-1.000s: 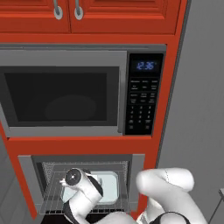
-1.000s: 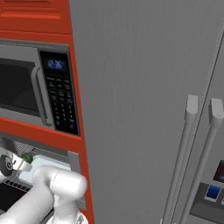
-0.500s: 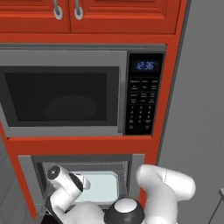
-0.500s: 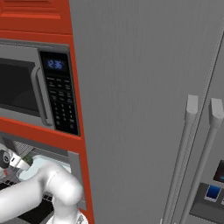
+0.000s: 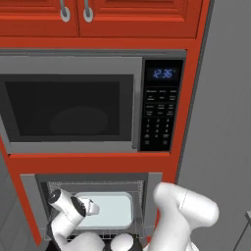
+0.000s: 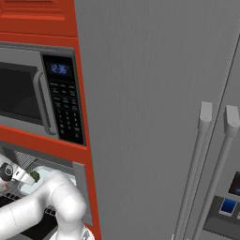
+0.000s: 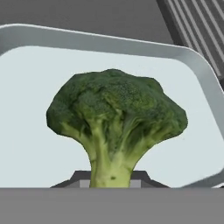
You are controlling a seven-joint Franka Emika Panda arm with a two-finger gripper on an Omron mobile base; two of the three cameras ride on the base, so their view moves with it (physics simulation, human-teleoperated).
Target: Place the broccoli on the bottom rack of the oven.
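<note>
One small dark-green broccoli floret [image 7: 116,127], knobbly-crowned with a paler yellow-green fibrous stem, gripped at the base of that stem by the closed jaws of the two-finger gripper [image 7: 111,178], whose dark tips flank the stalk. Held upright, crown away from the hand, above a pale whitish-blue rectangular tray [image 7: 30,78] with smooth rounded raised rim, inside the wide grey-framed oven [image 5: 93,208] under the black-windowed microwave [image 5: 73,105]. Beside the tray's corner, thin grey metal wires of a rack [image 7: 199,26]; whether the lowest one cannot be told from here. Glimpsed also as a green speck at the wrist [image 6: 33,177] in the right base view. Best handled, by judgement, with a slow descent past the tray level toward the lowest wire shelf, stem kept clamped until the crown or stalk rests across several wires, since a rounded floret likely to roll or slip between thin bars. Worth avoiding contact with the tray rim and the mesh-lined cavity walls.
</note>
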